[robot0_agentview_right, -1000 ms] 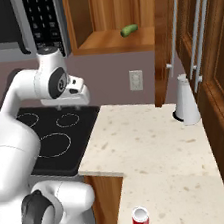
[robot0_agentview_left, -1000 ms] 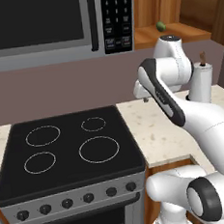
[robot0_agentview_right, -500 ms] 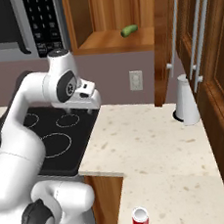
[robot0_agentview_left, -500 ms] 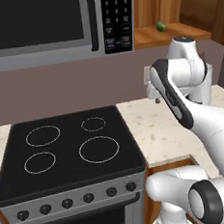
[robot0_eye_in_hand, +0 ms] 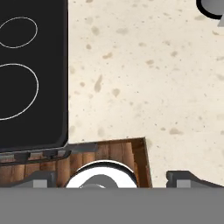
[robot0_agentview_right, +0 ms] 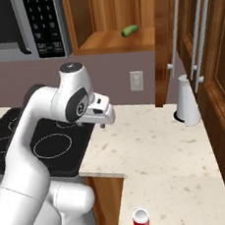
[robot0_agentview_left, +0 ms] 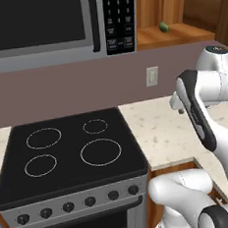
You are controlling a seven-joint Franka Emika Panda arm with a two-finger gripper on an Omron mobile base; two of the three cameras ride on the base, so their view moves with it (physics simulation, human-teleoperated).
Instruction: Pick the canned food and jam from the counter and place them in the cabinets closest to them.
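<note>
the gripper is hanging over the counter near its left edge, right next to the stove, and honestly i can't tell if the fingers are released or clenched, they're too small in the base views and barely poking into the hand view. nothing seems to be between them though. the canned food is sitting way down at the counter's front edge, a red can with a pale top, well apart from the gripper, so i'm guessing the arm is just travelling toward it and isn't set up for a grab yet. the cabinets are hanging open above the back edge, with a small green thing lying on the shelf. a white jug-like thing is standing at the back right corner. can't spot any jam. can label is unreadable; the microwave keypad has tiny white marks, too blurry to read.
</note>
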